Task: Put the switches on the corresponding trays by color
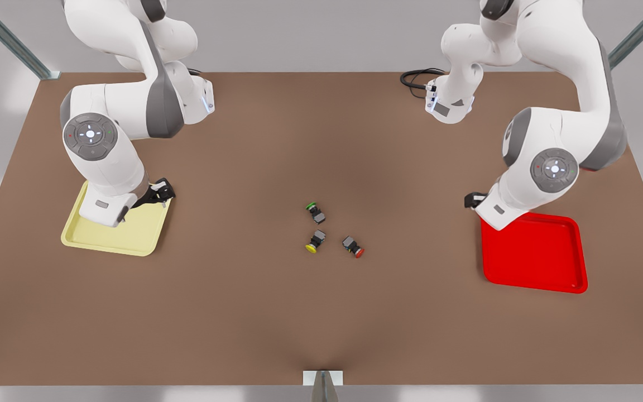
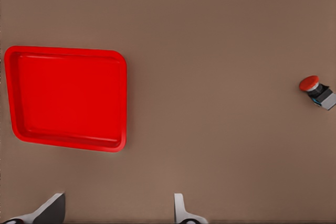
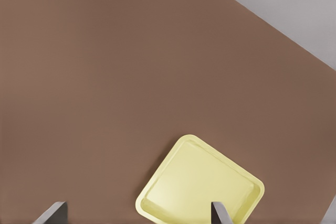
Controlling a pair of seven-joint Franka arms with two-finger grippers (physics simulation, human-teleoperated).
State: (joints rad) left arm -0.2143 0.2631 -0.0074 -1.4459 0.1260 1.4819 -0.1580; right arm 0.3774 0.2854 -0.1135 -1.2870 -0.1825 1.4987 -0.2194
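Brown bench [image 1: 277,312] carrying three small push-button switches with dark blocky bodies near its centre. The yellow-capped switch [image 1: 315,241] lies just beside the red-capped switch [image 1: 353,246], both on their sides; the green-capped switch [image 1: 316,211] lies just behind them, toward the far edge. None touches another.

The shallow pale yellow square tray [image 1: 132,237] with raised rim sits near the bench edge at the front view's left; the bright red square tray [image 1: 539,257] sits near the opposite edge. Both trays are well apart from the switches and hold nothing.

The left hand [image 2: 115,211] hangs above the bench just beside the red tray, its two fingertips [image 2: 181,211] spread wide and released, grasping nothing; the red-capped switch appears farther off in its wrist view. The right hand [image 3: 136,213] hangs over the yellow tray, fingertips [image 3: 219,212] likewise spread and released, grasping nothing.

A coiled black cable [image 1: 419,78] lies at the far edge.
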